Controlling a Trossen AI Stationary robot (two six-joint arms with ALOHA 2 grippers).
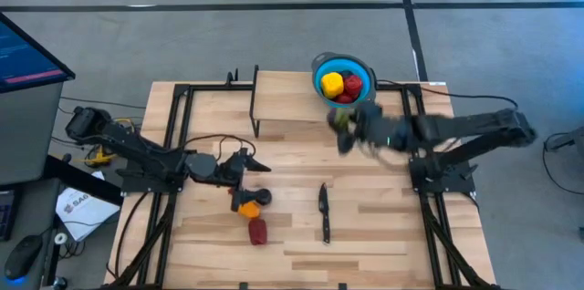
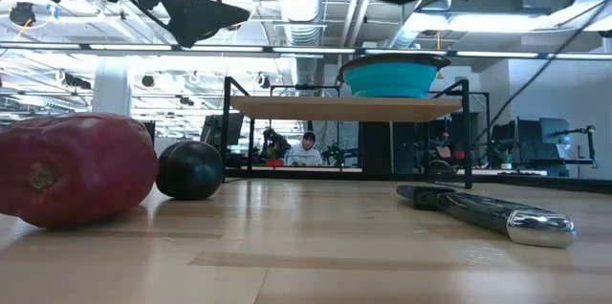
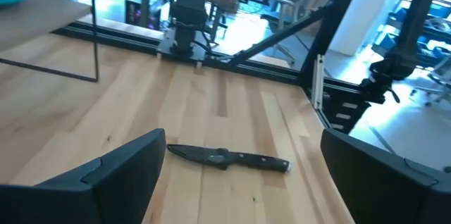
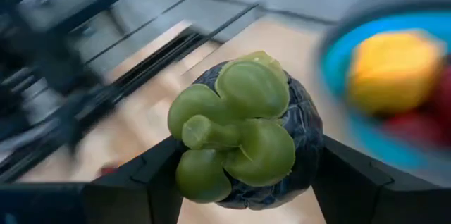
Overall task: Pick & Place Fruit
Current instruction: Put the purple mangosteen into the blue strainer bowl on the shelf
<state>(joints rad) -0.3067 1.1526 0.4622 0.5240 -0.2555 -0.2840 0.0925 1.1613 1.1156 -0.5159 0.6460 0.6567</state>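
Note:
My right gripper (image 1: 347,129) is shut on a dark purple fruit with a green stem cap (image 4: 243,125), in the air just near of the blue bowl (image 1: 319,64). The bowl stands on a raised wooden shelf (image 1: 283,98) and holds a yellow fruit (image 1: 332,83) and a red fruit (image 1: 350,89). My left gripper (image 1: 251,164) hangs open over the table's left middle, with nothing between its fingers. Below it, an orange fruit (image 1: 246,206), a dark round fruit (image 2: 189,170) and a red fruit (image 1: 258,231) lie on the table. My right gripper pinches the dark purple fruit by its two opposite sides (image 4: 310,146) between its two fingers. The fingers come from the table's right, slanting a little downward. The fruit is lifted clear of the table, its green stem cap turned back toward the wrist.
A black-handled knife (image 1: 324,212) lies on the table near its middle, right of the loose fruit. Black metal frame rails (image 1: 173,126) run along both sides of the wooden table, and the shelf stands on thin black legs (image 2: 228,127).

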